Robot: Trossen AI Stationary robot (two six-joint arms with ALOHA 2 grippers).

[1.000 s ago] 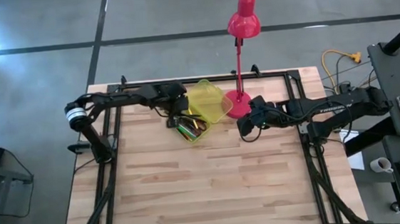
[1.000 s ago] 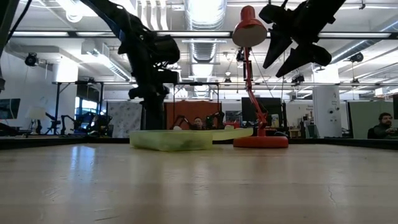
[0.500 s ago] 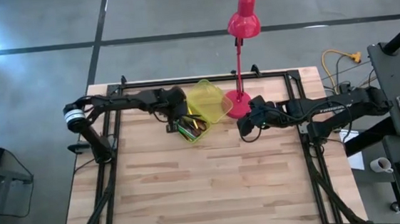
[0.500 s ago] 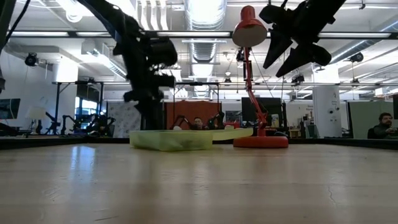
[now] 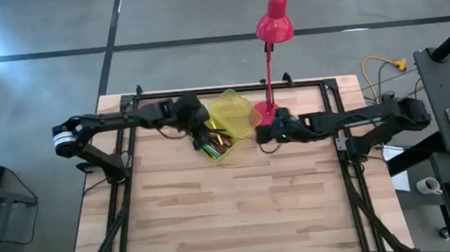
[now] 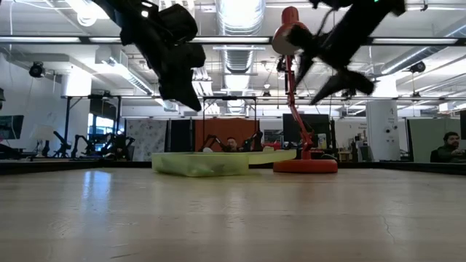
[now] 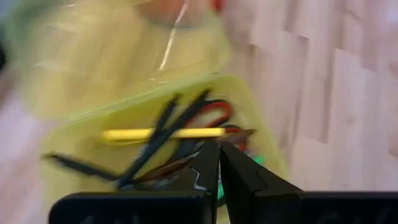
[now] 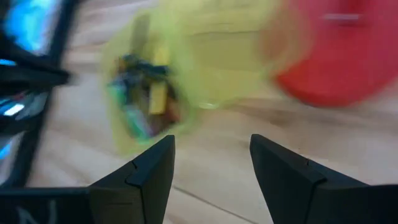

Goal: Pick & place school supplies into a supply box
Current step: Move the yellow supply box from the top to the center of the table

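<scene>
Above, the translucent yellow-green supply box (image 5: pixel 224 130) lies open at the table's (image 5: pixel 240 213) far middle, lid tilted back beside the red lamp base (image 5: pixel 267 116).
Dark pens, a yellow pencil (image 7: pixel 163 133) and red-handled scissors (image 7: pixel 217 112) fill it. Left gripper (image 5: pixel 197 126), jaws together, hangs over its left edge; right gripper (image 5: pixel 262 133), jaws apart, hovers just right.

Supply box (image 5: pixel 220 142) hemmed by raised lid (image 5: pixel 235 113), lamp base (image 5: pixel 266 116); open table (image 5: pixel 240 213) nearer.

No legible text, labels, brands or numbers anywhere.
</scene>
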